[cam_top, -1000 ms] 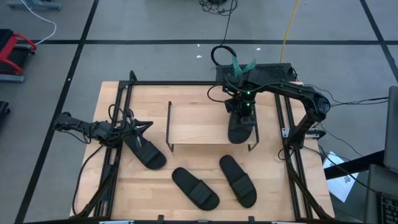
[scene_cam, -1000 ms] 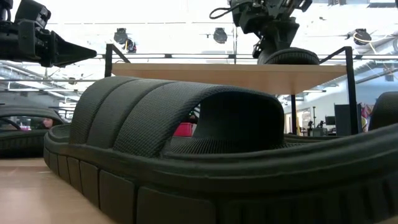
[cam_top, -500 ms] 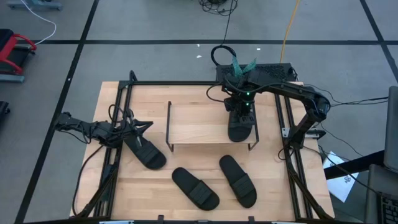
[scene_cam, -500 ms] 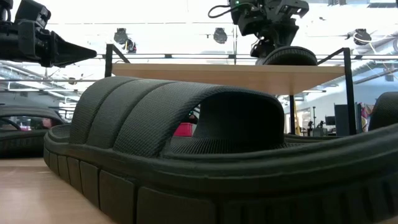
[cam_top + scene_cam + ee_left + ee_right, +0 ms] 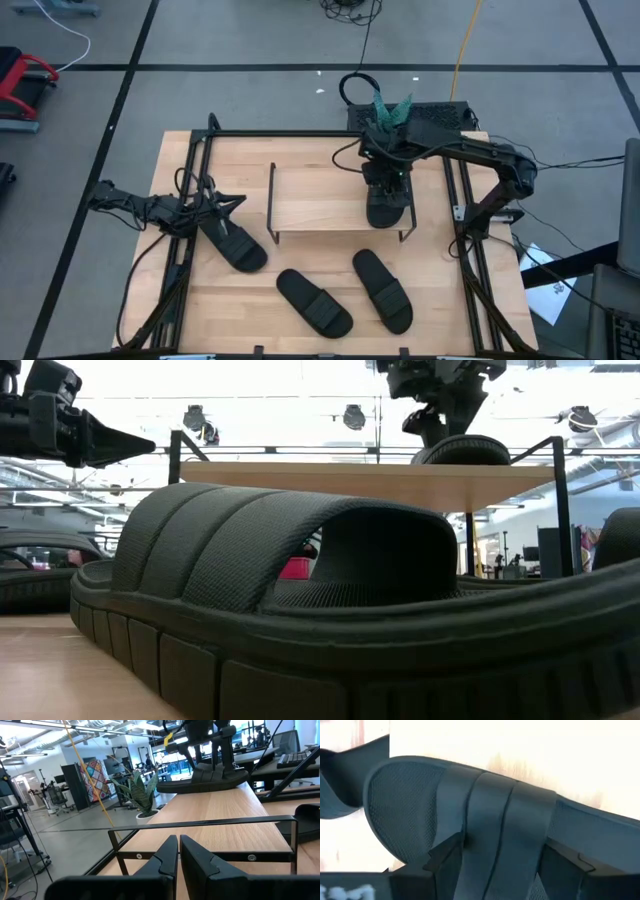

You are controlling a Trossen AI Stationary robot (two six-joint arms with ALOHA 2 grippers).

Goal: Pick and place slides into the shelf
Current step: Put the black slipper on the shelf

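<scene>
Black slide (image 5: 387,208) sits on the shelf (image 5: 320,198) top, right end; your right gripper (image 5: 386,178) straddles its strap, jaws apart, likely letting go. Three slides wait on the table (image 5: 440,300). Left gripper (image 5: 228,203) idles, jaws closed, beside one.

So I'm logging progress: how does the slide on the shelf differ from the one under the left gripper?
The slide on the shelf rests on the shelf top board, with the right gripper directly over its strap. The slide by the left gripper lies on the tabletop, angled diagonally. The left gripper hovers shut at its end, not holding it. Both are matching black slides.
</scene>
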